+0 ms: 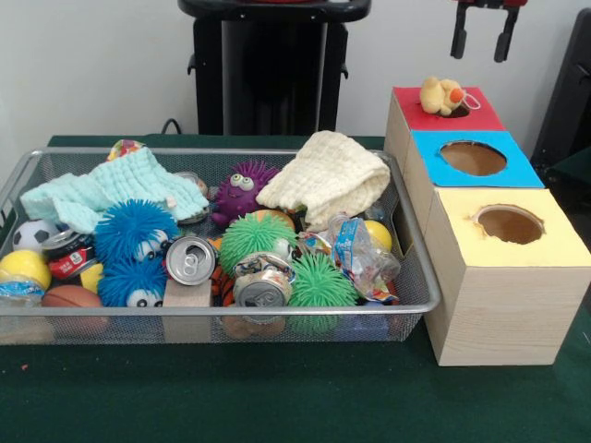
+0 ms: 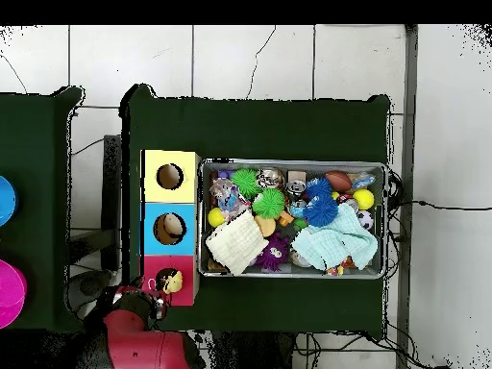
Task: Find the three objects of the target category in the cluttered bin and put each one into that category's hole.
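The black two-fingered gripper (image 1: pixel 482 35) hangs open and empty above the small yellow plush duck (image 1: pixel 440 95) sitting in the red-topped box's round hole (image 1: pixel 454 111) near the table's far edge.

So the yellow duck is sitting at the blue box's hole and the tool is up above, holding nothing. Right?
Not quite. The yellow duck sits at the hole of the red-topped box, not the blue one, as the front view shows. The rest stands: the tool hangs above that box, open and holding nothing.
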### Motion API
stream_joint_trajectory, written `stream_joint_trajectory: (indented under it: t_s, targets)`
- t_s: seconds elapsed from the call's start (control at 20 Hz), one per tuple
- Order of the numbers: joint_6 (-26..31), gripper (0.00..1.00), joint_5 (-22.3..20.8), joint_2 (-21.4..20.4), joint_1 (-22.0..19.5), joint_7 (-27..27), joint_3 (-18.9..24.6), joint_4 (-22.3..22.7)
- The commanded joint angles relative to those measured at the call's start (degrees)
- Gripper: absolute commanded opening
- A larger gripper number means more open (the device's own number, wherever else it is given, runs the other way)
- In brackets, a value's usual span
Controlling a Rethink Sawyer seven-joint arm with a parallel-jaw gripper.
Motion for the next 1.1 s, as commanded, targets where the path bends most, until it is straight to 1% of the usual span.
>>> stream_joint_trajectory:
  t_s: [0.05, 0.1, 0.15, 0.2, 0.3, 0.35, 0.4, 0.55, 0.6, 0.75, 0.8, 1.0, 1.05, 1.1]
  targets:
    - [5.3, 1.00, -1.9, 0.7, -2.8, 5.5, 0.3, -5.1]
    - [5.2, 1.00, -2.2, 1.3, -2.8, 5.6, -0.1, -5.1]
    - [4.8, 1.00, -1.9, 1.6, -3.5, 5.6, 0.8, -4.5]
    - [4.1, 1.00, -1.1, 2.3, -4.9, 5.9, 2.6, -3.0]
    - [3.2, 1.00, -0.3, 3.5, -5.5, 6.8, 4.1, -1.2]
    - [3.5, 1.00, -0.4, 3.7, -5.3, 7.1, 3.9, -1.2]
    - [4.9, 1.00, -0.4, 4.3, -4.3, 7.9, 2.6, -1.7]
    - [8.7, 1.00, 0.5, 5.2, -2.9, 10.2, 1.0, -2.1]
    - [10.0, 0.00, 0.8, 5.6, -2.4, 10.9, 0.4, -2.3]
    - [11.4, 0.00, 1.5, 7.3, -1.0, 12.9, -0.9, -2.4]
    - [12.2, 0.00, 1.8, 8.8, 0.5, 14.6, -2.6, -2.8]
    - [11.9, 0.00, 5.3, 11.2, 0.5, 17.4, -0.4, -0.7]
    - [10.9, 0.00, 5.7, 11.7, 0.2, 17.2, -0.1, 0.1]
    - [11.4, 0.00, 6.1, 12.7, 0.9, 17.7, -0.3, -0.3]
